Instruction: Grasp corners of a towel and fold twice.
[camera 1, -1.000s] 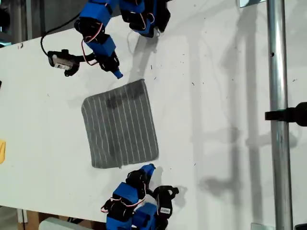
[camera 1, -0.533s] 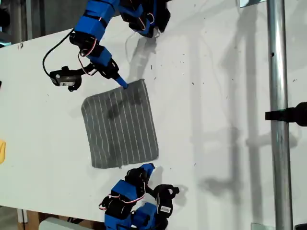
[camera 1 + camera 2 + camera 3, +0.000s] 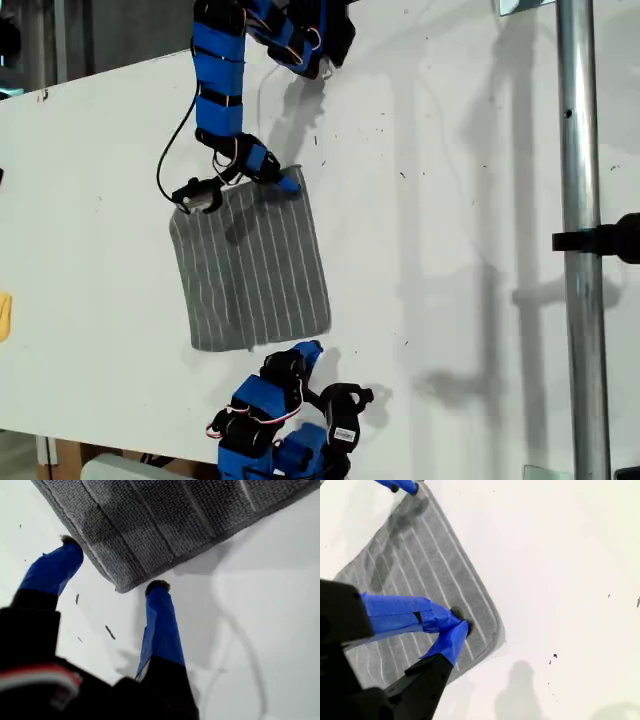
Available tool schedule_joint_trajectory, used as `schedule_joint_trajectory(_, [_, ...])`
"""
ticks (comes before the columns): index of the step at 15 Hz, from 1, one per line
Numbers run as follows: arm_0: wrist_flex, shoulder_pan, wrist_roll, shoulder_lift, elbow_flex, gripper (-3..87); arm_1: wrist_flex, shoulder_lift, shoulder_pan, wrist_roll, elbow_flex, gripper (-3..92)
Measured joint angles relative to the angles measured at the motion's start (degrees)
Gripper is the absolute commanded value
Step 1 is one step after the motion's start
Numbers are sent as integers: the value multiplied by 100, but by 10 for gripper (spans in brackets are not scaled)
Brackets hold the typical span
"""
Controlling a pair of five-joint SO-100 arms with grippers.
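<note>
The striped grey towel lies flat on the white table; soft, light, limp; my first gripper, spread, straddles one corner; my second gripper, clenched, hangs over another corner; pinch there.

My feed is bright and even — the white table nearly washes out, with soft grey shadows of the arms and the pole across it. Both wrist views are softer — my first gripper close-up is blurred.
</note>
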Motion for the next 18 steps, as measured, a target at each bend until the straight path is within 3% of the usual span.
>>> schedule_joint_trajectory(2, [0,0,-9,0,26,-28,18,-932,-105,18,-519,60])
schedule_joint_trajectory(5, [0,0,-9,0,26,-28,352,-1617,-343,26,-1529,-2])
schedule_joint_trajectory(8, [114,0,-62,-18,26,-7,343,-1661,-510,26,-1679,-2])
schedule_joint_trajectory(10, [132,-105,193,-18,26,203,334,-1661,-527,70,-1679,-2])
schedule_joint_trajectory(11, [132,-211,457,-18,26,234,334,-1661,-527,79,-1679,-2])
schedule_joint_trajectory(15, [-255,-914,1907,-325,571,250,334,-1644,-598,158,-1679,-2])
schedule_joint_trajectory(18, [-1187,-1512,2461,-940,1564,235,325,-1582,-650,220,-1679,-2])
